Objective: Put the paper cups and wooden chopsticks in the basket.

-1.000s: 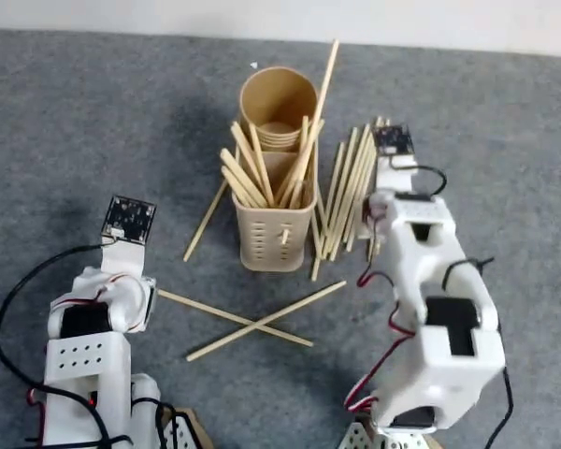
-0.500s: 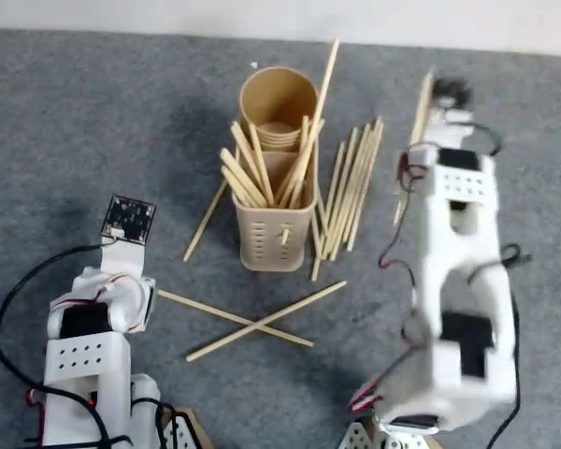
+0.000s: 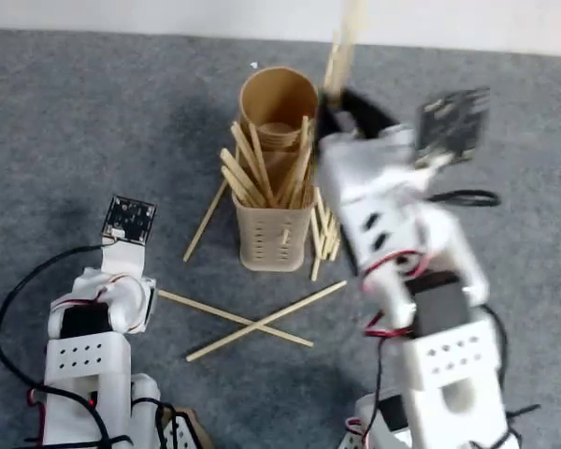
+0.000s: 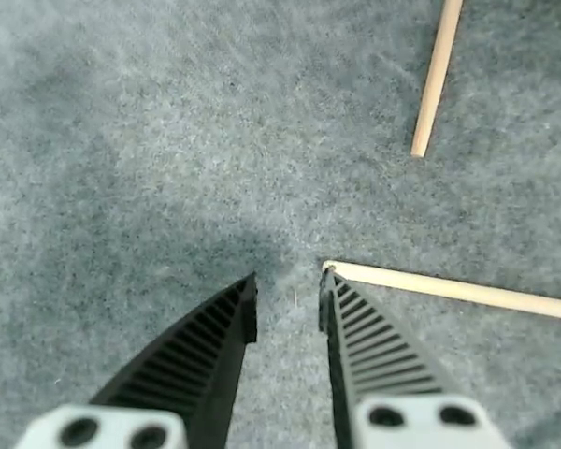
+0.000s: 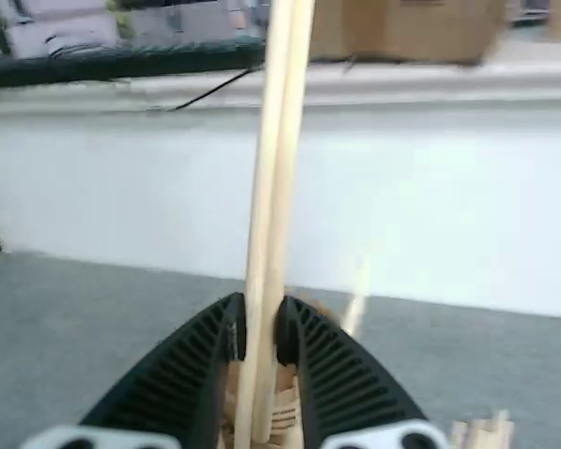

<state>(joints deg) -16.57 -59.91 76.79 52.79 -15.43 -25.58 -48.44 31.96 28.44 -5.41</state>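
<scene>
Carry-and-drop step here. Got a pair of wooden chopsticks pinched tight between the jaws of the right gripper, poking up nearly vertical past the fingertips. From above, looks to be hovering at the far right side of the basket, mid-table toward the far edge, just beside the paper cups nested in its far end. Fistful of sticks already jammed in the near end.

To do this bit well, probably:
- Line the lower ends up over the open part of the basket, not over the cup mouth.
- Tip the pair to match the sticks already inside, and only then let go.
- Go low before releasing; dropped from height, would likely bounce out or knock the others loose.
- Can't judge the length hidden below the jaws, so go easy on the descent.

Pose-wise, got the right arm stretched forward from the near edge, wrist raised above the loose bundle lying against the basket's right wall. Got the left arm tucked back by the near-left corner, with the left gripper pointing down at the table, jaws a little apart, nothing between them, one fingertip just beside the end of a loose chopstick. Plenty left to collect too: two crossed sticks near the middle, plus one slanting stick off the basket's left.
</scene>
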